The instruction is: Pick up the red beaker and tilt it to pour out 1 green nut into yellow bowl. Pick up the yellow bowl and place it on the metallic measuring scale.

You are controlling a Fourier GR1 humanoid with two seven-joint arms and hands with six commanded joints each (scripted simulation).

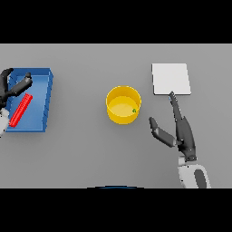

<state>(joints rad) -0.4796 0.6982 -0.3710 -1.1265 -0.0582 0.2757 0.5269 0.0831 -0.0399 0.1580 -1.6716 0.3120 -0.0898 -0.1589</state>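
The grey table (81,154) carries a blue tray (47,97), a yellow bowl (123,105) and a metallic measuring scale (170,79).

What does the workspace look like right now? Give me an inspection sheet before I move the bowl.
Surface: grey table, flat.
Job's things: yellow bowl upright mid-table, a green nut inside; red beaker lying in the blue tray at left; pale square scale to the bowl's right, nothing on it.
Clutter: nothing seen.
Hands: left hand open, over the tray's left edge; right hand open, fingertips by the scale's near edge, apart from the bowl.
Cables: nothing seen.
Surroundings: nothing seen.
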